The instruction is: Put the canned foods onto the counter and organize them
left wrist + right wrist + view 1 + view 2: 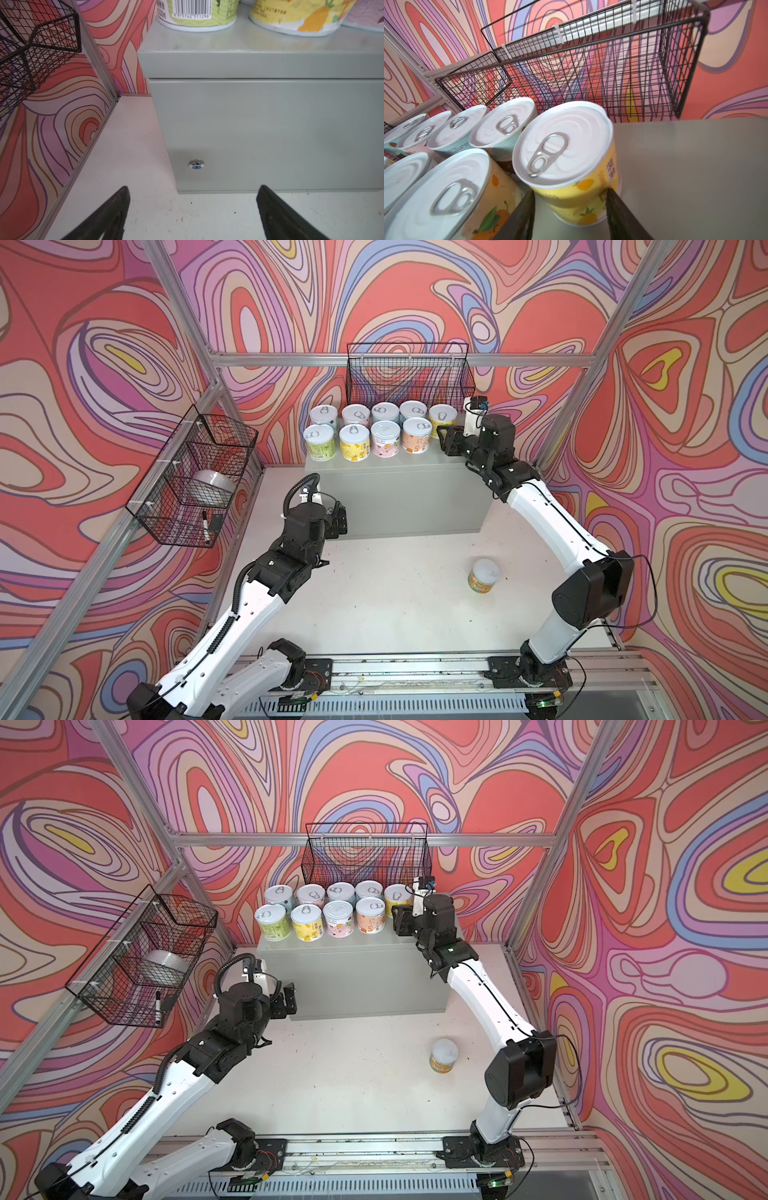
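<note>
Counter [395,489]: 9 cans [385,437], 2 rows | floor [395,605]: 1 can [484,576] | left pincer [194,187] wide | right pincer [570,192] clamps yellow can [562,145]

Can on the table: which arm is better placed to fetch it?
Probably right: the loose can stands on its side of the table, though the right gripper must first release the yellow can. The left gripper is open, empty, but across the table.

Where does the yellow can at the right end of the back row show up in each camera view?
Both top views: short yellow-labelled can with silver pull-tab lid, rightmost in the back row.
Left wrist: not in it.
Right wrist: centre, the nearest can.
Shared landmark: pale grey metal cabinet, whose top it stands on.
</note>
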Controlling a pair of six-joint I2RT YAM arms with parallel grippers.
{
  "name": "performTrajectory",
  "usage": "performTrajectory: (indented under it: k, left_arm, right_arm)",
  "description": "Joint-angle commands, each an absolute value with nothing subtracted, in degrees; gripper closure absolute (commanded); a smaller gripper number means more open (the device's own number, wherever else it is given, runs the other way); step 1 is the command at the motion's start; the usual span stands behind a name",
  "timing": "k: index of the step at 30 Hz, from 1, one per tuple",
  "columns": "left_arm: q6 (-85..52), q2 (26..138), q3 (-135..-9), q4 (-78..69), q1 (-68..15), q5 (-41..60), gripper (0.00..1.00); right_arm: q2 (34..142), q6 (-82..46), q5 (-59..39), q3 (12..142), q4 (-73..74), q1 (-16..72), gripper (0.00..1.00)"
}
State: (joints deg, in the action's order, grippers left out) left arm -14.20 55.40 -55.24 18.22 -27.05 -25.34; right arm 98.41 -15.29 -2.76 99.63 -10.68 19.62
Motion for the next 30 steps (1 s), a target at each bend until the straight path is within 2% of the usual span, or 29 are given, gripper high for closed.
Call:
performTrajectory:
  k: [1, 20, 30]
  left_arm:
    - [-14.85, 55.9, -55.46, 17.23, -26.5, -24.75, 0.03]
    - [-15.13, 54.76, -54.67, 17.52, -26.04, -24.97, 0.03]
    - [-14.88, 54.41, -54.47, 16.95, -25.94, -23.47, 0.0]
  right_arm:
    - [100.26, -15.39, -2.76, 100.79, -12.21, 19.59, 0.44]
    - [103.94, -15.82, 0.4, 103.89, -12.05, 19.6, 0.44]
    - [99.05, -15.55, 0.05, 100.28, -9.81, 19.75, 0.43]
